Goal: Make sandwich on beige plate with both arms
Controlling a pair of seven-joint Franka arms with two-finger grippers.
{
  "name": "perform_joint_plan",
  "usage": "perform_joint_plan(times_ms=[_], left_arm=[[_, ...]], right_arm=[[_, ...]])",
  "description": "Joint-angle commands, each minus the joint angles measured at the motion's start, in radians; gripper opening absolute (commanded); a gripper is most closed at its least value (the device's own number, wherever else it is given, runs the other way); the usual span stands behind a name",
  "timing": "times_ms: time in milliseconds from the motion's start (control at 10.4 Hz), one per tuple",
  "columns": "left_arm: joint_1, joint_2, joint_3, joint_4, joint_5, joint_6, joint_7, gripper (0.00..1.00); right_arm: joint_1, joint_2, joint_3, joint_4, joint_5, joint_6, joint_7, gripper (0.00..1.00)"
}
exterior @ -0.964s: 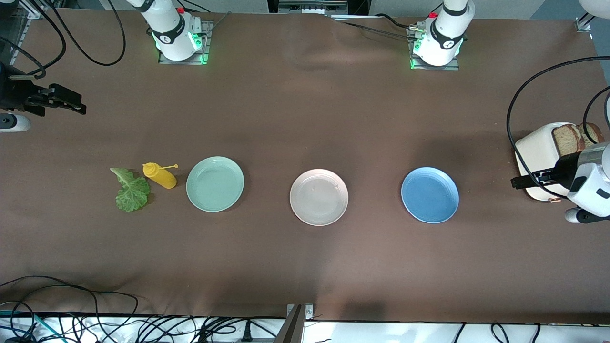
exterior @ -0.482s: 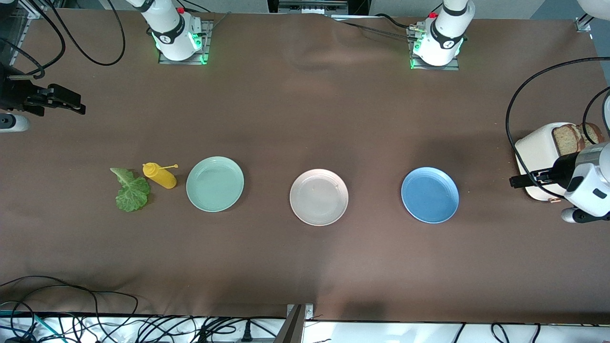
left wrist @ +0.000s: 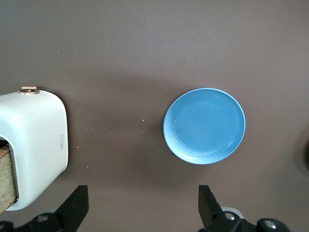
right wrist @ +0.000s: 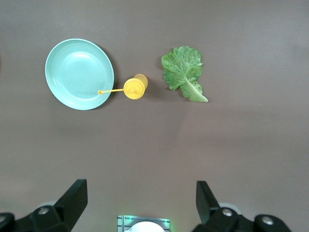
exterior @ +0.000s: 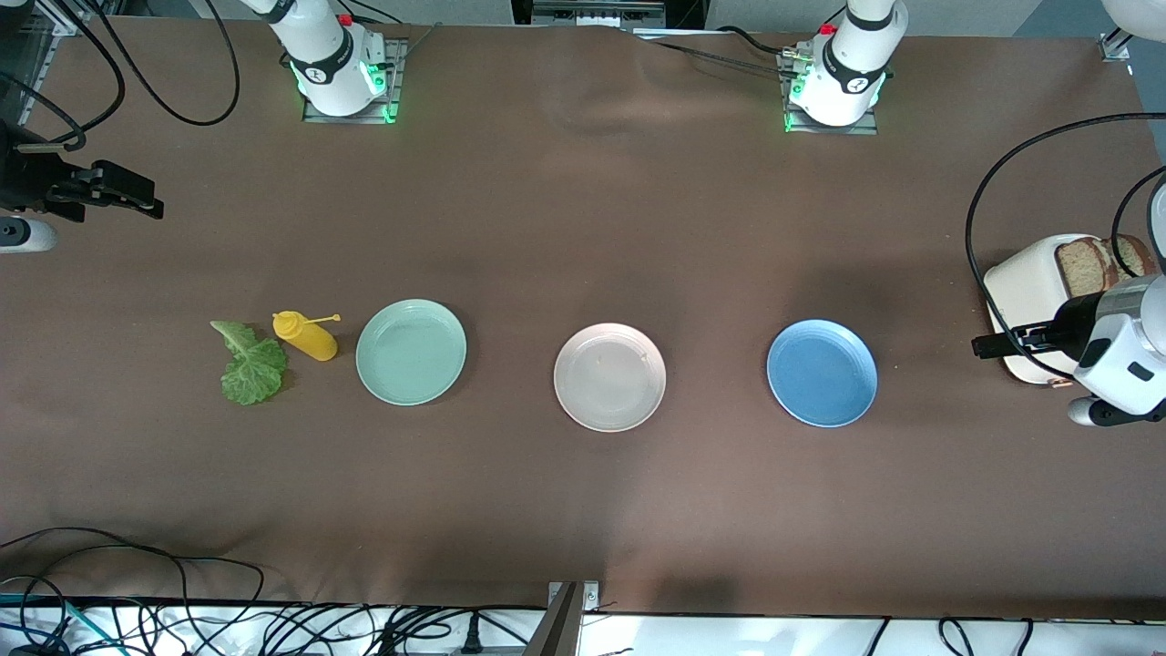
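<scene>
Round, smooth beige plate (exterior: 609, 376) sits mid-table between mint-green plate (exterior: 411, 352) and blue plate (exterior: 822, 372). Yellow squeeze bottle (exterior: 307, 335) stands beside ruffled lettuce leaf (exterior: 249, 363). Bread slices (exterior: 1089, 264) protrude from white toaster (exterior: 1029, 301) at the table's left-arm edge. Left gripper (exterior: 988, 345) and right gripper (exterior: 137, 196): fingers spread, empty.

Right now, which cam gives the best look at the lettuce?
Right wrist view: the lettuce lies whole and close up, veins and stem clear, beside the yellow bottle. The front view shows it whole too, though with less detail. The left wrist view does not show it.

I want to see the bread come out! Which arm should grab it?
Probably the left arm. Its open pincer hangs right by the toaster holding the bread slices. The right pincer, also open, waits at the lettuce leaf's end.
</scene>
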Motion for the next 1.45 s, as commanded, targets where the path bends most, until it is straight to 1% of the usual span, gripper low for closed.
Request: perform_joint_plan(times_ms=[0,1156,1349], left_arm=[[0.008,-0.020,-0.007,-0.023,-0.001,0.010,0.020,1.00],[0.024,-0.020,-0.004,-0.012,-0.001,0.008,0.022,1.00],[0.024,-0.020,-0.004,-0.012,0.001,0.007,0.022,1.00]], right_arm=[[-0.001,-0.009,0.000,0.013,-0.011,-0.021,-0.009,1.00],[-0.002,-0.009,-0.001,0.013,-0.011,-0.036,-0.026,1.00],[-0.003,-0.009,-0.009,0.014,-0.011,-0.036,-0.027,1.00]])
